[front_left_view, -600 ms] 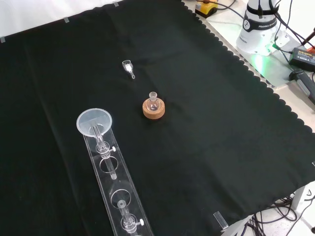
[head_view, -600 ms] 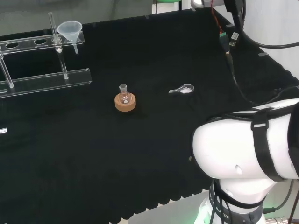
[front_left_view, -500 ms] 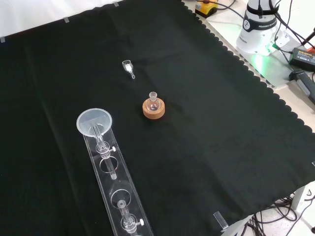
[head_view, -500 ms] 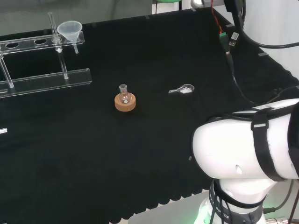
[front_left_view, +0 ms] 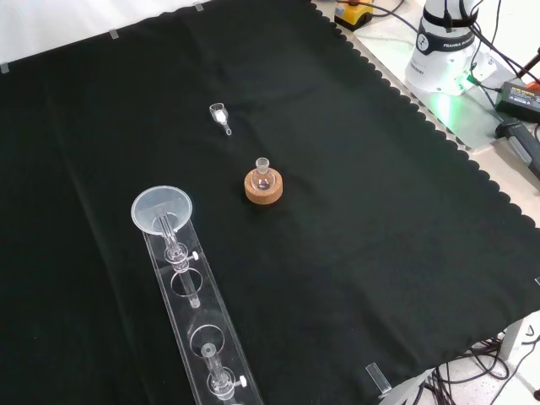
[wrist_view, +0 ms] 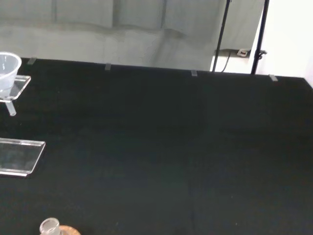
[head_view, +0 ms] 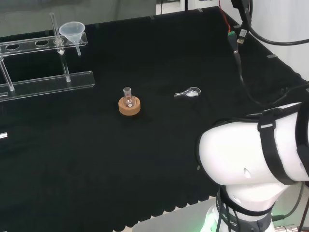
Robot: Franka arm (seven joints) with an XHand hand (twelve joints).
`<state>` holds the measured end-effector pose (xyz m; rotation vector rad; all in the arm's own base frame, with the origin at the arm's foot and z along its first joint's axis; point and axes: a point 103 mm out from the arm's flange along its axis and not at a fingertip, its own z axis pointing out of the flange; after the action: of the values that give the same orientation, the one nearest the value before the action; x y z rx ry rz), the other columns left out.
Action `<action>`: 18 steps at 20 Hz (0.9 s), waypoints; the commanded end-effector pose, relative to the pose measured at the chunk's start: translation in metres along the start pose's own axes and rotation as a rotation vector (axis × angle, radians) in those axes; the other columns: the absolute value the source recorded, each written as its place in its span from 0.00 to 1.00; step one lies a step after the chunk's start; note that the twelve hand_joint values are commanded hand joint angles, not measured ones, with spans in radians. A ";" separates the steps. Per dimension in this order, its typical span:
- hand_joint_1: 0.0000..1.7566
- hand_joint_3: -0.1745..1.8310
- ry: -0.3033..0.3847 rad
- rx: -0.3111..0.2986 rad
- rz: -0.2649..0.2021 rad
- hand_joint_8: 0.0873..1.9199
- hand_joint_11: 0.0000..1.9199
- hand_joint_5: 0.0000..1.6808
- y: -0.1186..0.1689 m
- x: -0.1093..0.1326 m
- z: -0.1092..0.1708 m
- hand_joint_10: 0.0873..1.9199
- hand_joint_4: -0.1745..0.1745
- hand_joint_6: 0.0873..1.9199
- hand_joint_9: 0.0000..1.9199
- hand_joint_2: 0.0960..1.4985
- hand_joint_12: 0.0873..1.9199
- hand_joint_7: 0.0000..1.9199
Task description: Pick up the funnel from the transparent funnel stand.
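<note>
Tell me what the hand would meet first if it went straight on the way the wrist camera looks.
Probably bare black cloth; the funnel on its stand sits well off that line.

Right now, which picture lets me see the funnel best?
The front view: the funnel shows whole, its round mouth open toward the camera, sitting in the end hole of the clear stand. The head view shows it small and sideways, far off. The wrist view catches part of it at the edge.

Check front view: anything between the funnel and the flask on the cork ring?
Nothing. In the front view only bare black cloth lies between the funnel, seated at the end of the transparent funnel stand, and the small flask on its cork ring.
</note>
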<state>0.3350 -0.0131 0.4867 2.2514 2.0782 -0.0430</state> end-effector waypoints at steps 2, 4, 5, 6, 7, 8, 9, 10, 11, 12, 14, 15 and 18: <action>0.02 0.12 0.081 -0.099 -0.091 0.00 0.00 0.00 0.032 0.013 0.033 0.00 0.75 0.00 0.00 0.50 0.46 0.00; 0.02 0.12 0.098 -0.135 -0.112 0.00 0.00 0.00 0.054 0.018 0.043 0.00 0.76 0.00 0.00 0.50 0.46 0.00; 0.02 0.12 0.106 -0.147 -0.118 0.00 0.00 0.00 0.068 0.022 0.048 0.00 0.76 0.00 0.00 0.50 0.46 0.00; 0.03 0.12 0.115 -0.155 -0.123 0.00 0.00 0.00 0.081 0.025 0.053 0.00 0.76 0.00 0.00 0.50 0.46 0.00; 0.03 0.12 0.135 -0.164 -0.128 0.00 0.00 0.00 0.094 0.028 0.059 0.00 0.76 0.00 0.00 0.50 0.46 0.00; 0.03 0.12 0.154 -0.168 -0.128 0.00 0.00 0.00 0.108 0.033 0.063 0.00 0.76 0.00 0.00 0.50 0.46 0.00; 0.03 0.12 0.165 -0.173 -0.126 0.00 0.00 0.00 0.121 0.038 0.068 0.00 0.76 0.00 0.00 0.50 0.46 0.00; 0.03 0.12 0.186 -0.190 -0.133 0.00 0.00 0.00 0.133 0.042 0.072 0.00 0.76 0.00 0.00 0.50 0.46 0.00; 0.04 0.12 0.214 -0.208 -0.143 0.00 0.00 0.00 0.146 0.047 0.077 0.00 0.76 0.00 0.00 0.50 0.46 0.00; 0.04 0.12 0.234 -0.239 -0.150 0.00 0.00 0.00 0.161 0.054 0.082 0.00 0.76 0.00 0.00 0.50 0.46 0.00; 0.04 0.12 0.237 -0.292 -0.154 0.00 0.00 0.00 0.186 0.069 0.091 0.00 0.75 0.00 0.00 0.50 0.47 0.00; 0.05 0.12 0.249 -0.315 -0.154 0.00 0.00 0.00 0.197 0.076 0.096 0.00 0.75 0.00 0.00 0.50 0.47 0.00; 0.06 0.11 0.257 -0.329 -0.179 0.00 0.00 0.00 0.225 0.098 0.110 0.00 0.73 0.00 0.00 0.50 0.49 0.00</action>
<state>0.4624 0.0167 0.4193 2.0881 2.2114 0.3092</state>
